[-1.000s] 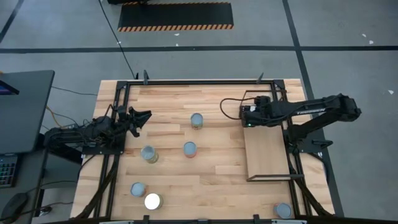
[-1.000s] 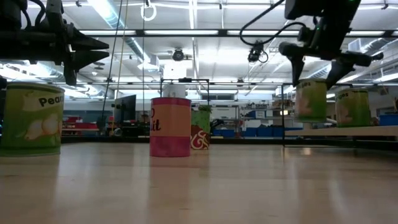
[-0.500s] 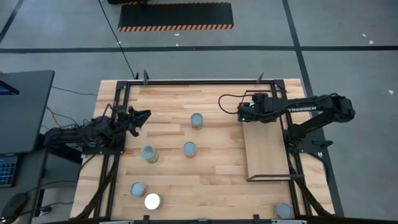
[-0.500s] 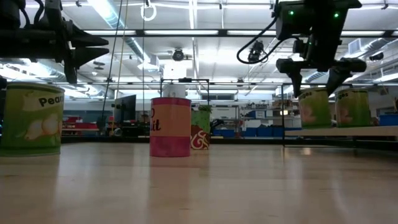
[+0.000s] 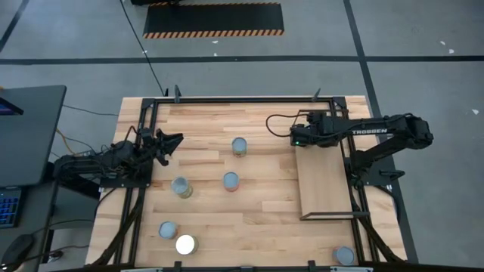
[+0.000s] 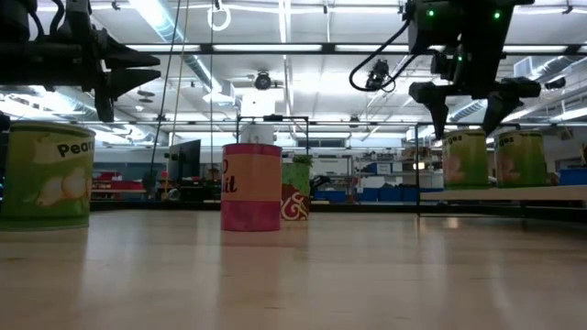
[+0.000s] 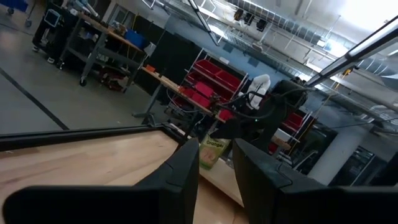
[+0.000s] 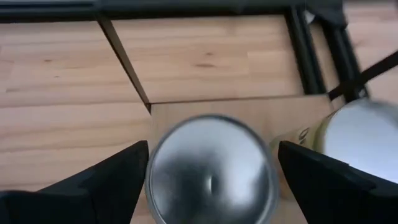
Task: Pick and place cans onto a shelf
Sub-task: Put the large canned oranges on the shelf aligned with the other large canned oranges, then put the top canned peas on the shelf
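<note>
Nearest the low camera, at about nine o'clock in that view, a green pear-label can [image 6: 44,174] stands on the counter [image 6: 293,275], with a pink-and-orange can [image 6: 251,186] farther in toward the middle and a green-and-red one just behind it. From above, five loose cans show in the counter's left and middle part, among them a white-topped can [image 5: 185,244] at seven o'clock, plus a lone can [image 5: 344,255] at the five o'clock corner. The left claw [image 5: 172,142] waits at nine o'clock over the counter's edge, fingers slightly apart and holding nothing. Farther off, the shelf [image 5: 325,185] lies along the three o'clock side, and the right claw [image 6: 468,103] hovers over its far end at about one o'clock, fingers spread wide and empty. Directly beneath it a silver-topped can [image 8: 211,171] stands on the shelf corner, with a second can [image 8: 364,140] just beside it; the fingers straddle the first can without appearing to touch it. The placing looks done, so the risk is in leaving: a sideways swing before the fingertips rise clear of the rim could clip the can, tipping it into its neighbour or off the shelf's near edge, which it stands close to.
</note>
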Robot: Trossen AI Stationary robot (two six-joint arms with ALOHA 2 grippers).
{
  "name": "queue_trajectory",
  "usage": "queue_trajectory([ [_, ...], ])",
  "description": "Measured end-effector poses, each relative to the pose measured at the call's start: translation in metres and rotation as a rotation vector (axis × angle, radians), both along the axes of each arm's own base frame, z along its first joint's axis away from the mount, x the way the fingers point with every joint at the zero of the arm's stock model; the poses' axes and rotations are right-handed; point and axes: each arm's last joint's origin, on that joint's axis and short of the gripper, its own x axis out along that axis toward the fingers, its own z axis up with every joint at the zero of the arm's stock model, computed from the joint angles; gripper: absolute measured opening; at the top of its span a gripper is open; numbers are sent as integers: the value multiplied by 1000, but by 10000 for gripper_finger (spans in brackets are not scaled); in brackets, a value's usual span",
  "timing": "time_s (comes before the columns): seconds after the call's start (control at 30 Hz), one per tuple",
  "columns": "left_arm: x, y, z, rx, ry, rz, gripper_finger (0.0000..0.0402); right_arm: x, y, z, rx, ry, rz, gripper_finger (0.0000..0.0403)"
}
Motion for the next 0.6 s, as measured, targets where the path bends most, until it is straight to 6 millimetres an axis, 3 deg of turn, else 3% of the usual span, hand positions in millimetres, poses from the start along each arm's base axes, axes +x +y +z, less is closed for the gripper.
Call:
queue_trajectory([
  [0.27,0,-2,6,19,-1,-79,105,7,-2,49,-59,29,131,366],
  [0.4,-1,-5,27,44,-1,-164,105,22,-2,81,-117,-67,260,363],
  [0.6,7,-11,58,32,212,-309,93,56,5,116,-304,-226,557,351],
])
